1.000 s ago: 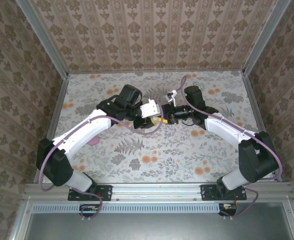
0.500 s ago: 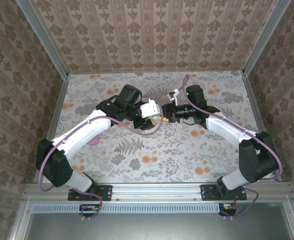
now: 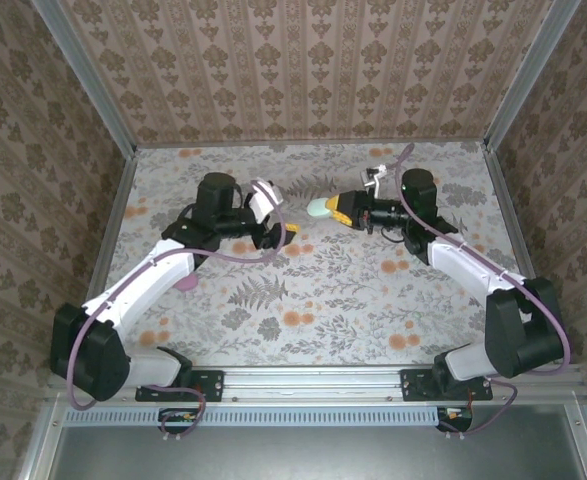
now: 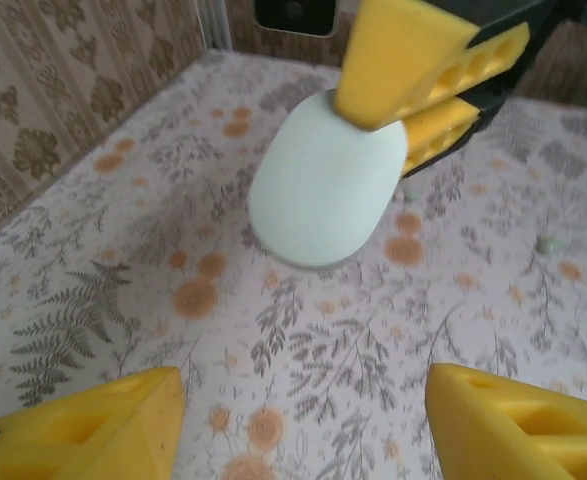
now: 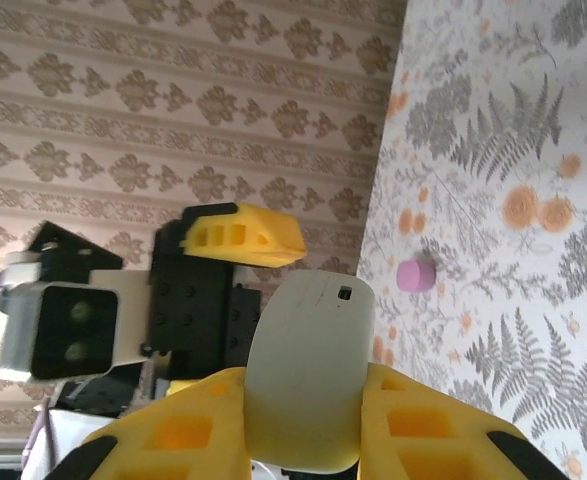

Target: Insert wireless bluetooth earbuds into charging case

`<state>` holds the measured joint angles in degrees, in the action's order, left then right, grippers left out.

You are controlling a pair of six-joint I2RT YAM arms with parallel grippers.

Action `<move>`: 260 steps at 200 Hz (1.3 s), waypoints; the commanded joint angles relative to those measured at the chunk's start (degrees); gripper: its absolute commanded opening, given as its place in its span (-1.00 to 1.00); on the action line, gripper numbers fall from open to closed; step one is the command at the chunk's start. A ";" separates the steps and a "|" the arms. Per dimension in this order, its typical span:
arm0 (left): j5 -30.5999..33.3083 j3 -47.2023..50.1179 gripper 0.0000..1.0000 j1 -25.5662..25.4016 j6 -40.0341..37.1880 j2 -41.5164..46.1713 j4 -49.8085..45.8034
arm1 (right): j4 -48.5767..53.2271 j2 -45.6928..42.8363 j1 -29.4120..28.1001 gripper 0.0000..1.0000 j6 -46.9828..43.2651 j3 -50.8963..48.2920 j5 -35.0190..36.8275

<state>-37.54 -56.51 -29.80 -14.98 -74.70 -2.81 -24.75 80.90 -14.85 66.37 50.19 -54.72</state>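
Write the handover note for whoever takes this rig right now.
The right gripper is shut on the case, held above the table; its lid looks closed.
The left gripper is open and empty, facing the case.
A small pink piece lies on the table; too small to tell if it is an earbud.
Done: case picked up.
Left: open it, seat the earbuds.
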 commanded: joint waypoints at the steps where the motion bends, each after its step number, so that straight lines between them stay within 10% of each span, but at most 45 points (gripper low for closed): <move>1: -8.95 3.55 0.30 3.33 14.21 0.97 19.31 | -10.91 -3.45 0.99 -0.66 7.43 -0.71 0.81; 124: -18.13 0.19 0.30 4.25 35.79 -14.23 64.86 | -25.10 -3.99 1.28 -0.63 24.55 2.07 0.94; 260: -21.19 -4.41 0.44 -0.96 29.97 -16.17 56.64 | -24.25 -5.33 0.10 -0.61 24.72 2.98 0.05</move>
<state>-57.36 -58.61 -30.30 16.25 -90.35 54.00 -47.81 77.41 -14.33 91.74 51.07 -53.60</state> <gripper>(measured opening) 0.715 0.254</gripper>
